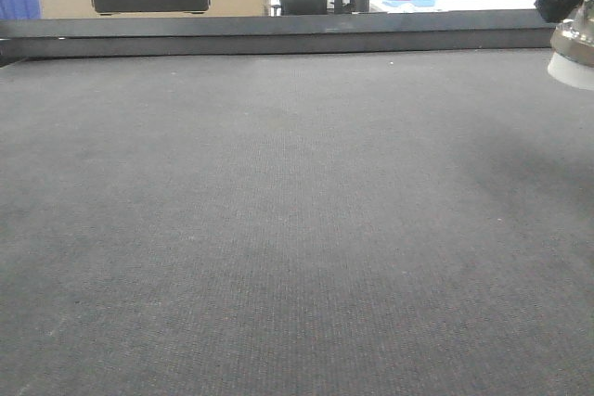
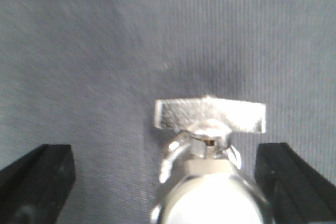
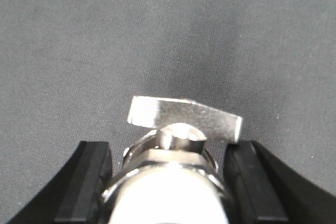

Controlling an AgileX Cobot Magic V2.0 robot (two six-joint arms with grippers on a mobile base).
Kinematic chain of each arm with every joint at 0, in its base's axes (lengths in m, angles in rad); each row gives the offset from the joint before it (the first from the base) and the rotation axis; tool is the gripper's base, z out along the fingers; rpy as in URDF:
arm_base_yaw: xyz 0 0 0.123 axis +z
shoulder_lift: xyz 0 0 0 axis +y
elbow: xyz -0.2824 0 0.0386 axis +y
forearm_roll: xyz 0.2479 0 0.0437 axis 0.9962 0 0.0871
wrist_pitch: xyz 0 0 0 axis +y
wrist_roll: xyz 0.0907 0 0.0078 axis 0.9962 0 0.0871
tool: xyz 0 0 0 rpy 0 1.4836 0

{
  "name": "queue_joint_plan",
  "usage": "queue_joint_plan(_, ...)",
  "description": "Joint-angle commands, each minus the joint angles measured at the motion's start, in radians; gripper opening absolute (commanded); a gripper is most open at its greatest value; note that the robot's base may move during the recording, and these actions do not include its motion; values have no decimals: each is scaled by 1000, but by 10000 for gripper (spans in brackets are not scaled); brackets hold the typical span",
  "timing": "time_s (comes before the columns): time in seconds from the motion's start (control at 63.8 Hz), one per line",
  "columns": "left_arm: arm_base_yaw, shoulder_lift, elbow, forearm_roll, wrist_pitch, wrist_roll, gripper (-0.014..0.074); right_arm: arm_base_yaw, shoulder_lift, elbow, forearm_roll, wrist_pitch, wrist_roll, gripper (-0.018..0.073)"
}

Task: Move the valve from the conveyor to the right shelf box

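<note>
Right pincer (image 3: 169,153) clamped on valve (image 3: 184,119), pads (image 3: 89,182) against both sides; front view: valve (image 1: 575,53) at upper right of frame, over conveyor (image 1: 278,229). Left pincer (image 2: 165,153) jaws wide apart, valve-like fitting (image 2: 210,116) between, unclamped. Judged: pick done; carry to shelf box and release remain. Box not visible.

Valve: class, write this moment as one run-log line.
stage: carry | right gripper: shut on valve, held above conveyor | left gripper: open around second valve | shelf box: not in view
</note>
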Motion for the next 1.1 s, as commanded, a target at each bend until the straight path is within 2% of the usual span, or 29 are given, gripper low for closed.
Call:
queue_joint_plan(0.0,1,7,-7,-42,30,7,468,1,-18,-1,1,-48,-6,-154)
queue_joint_plan(0.047,1,5,-7,-44,38,7,382,1,-18,-1,1,-49,-6,-154)
queue_joint_plan(0.157,-1,-10,-9,-44,38,7,104,1,-18,-1,1,-57,-6,-154)
queue_joint_plan(0.204,-1,-20,-11,-44,38,7,-55,1,-18,-1,1,-62,-6,-154)
queue_joint_plan(0.235,-1,-29,-14,-44,39,7,-111,1,-18,-1,1,-63,-6,-154)
queue_joint_plan(0.486,-18,-155,-15,-59,35,-5,-111,1,-18,-1,1,-87,-6,-154)
queue_joint_plan(0.706,-99,-321,2,-31,52,-73,-111,-35,-18,11,-10,-121,-6,-154)
queue_joint_plan(0.863,-154,-479,118,-19,-63,-168,-111,-141,-18,47,-10,-127,-6,-154)
queue_joint_plan(0.972,-174,-589,243,-19,-157,-177,-111,-195,-20,63,-10,-125,-6,-154)
queue_joint_plan(1.082,-179,-704,370,-19,-247,-177,-111,-206,-35,89,-10,-138,-6,-154)
